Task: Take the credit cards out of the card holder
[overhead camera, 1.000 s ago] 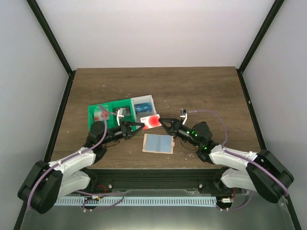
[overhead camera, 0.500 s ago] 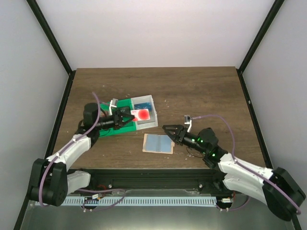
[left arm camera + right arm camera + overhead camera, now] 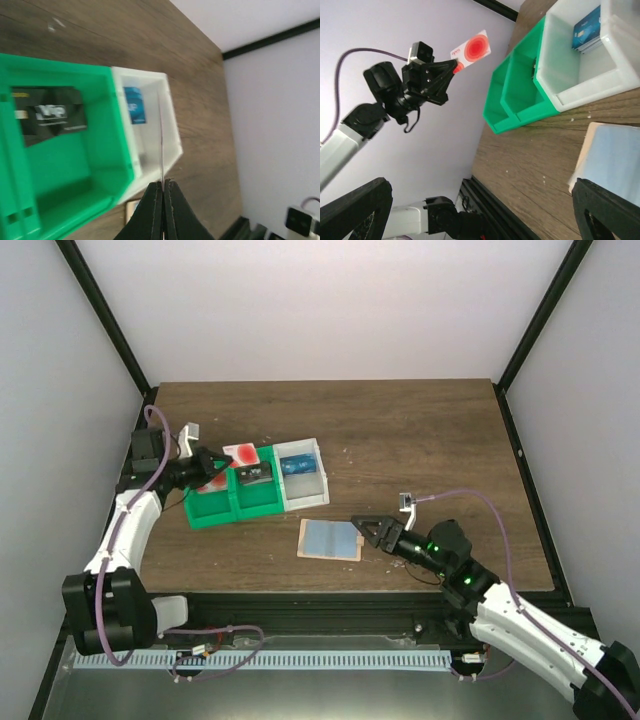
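Observation:
A pale credit card with red circles (image 3: 240,453) is pinched in my left gripper (image 3: 217,461), which is shut on it above the green tray's left half. In the left wrist view that card (image 3: 161,140) shows edge-on between the closed fingertips (image 3: 163,184). From the right wrist it appears face-on (image 3: 472,50). A blue credit card (image 3: 297,465) lies in the translucent white box (image 3: 318,492). The tan card holder (image 3: 330,539) lies open and flat on the table. My right gripper (image 3: 362,525) hovers just right of it, open and empty.
The green compartment tray (image 3: 262,505) holds a black card (image 3: 255,475) in its right bay and something red (image 3: 212,483) in its left bay. The white box touches the tray's right side. Dark frame posts rise at the table's back corners.
My left arm swung left and back with the red-circled card, from above the white box to above the tray. The right gripper opened wide and drew back toward the near right.

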Controlling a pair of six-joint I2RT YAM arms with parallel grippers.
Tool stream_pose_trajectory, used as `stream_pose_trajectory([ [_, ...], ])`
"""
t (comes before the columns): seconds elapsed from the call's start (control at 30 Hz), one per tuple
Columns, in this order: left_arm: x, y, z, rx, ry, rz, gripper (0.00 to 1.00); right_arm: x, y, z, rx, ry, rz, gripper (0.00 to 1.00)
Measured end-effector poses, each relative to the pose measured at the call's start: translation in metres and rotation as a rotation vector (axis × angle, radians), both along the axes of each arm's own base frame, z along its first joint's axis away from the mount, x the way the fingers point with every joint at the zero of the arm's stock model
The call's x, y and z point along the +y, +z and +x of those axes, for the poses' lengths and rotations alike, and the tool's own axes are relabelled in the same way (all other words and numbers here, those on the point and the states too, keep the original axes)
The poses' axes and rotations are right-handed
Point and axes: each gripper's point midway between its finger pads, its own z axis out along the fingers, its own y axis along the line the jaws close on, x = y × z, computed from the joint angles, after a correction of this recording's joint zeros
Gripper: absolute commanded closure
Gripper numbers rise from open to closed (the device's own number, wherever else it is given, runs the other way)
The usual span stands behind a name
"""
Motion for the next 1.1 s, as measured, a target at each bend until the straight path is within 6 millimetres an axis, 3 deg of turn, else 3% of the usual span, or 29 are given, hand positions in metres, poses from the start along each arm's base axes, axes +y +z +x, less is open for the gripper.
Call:
stream_pose_trajectory([
  [0.4,0.065,-0.01,0.009,0.06,0.218,0.348,1.0,-0.007,-0.018,-0.007,-0.012,0.01,-0.112,0.0],
  [0.5,0.072,-0.013,0.007,0.039,0.208,0.416,1.0,-0.007,-0.016,-0.008,-0.021,0.014,-0.135,0.0],
  [0.77,0.09,-0.011,0.013,0.015,0.212,0.549,1.0,-0.007,0.013,-0.01,-0.113,0.029,-0.144,0.0],
  [1.1,0.101,-0.054,0.022,0.139,0.197,0.577,1.0,-0.006,0.016,-0.012,-0.145,0.053,-0.187,0.0],
])
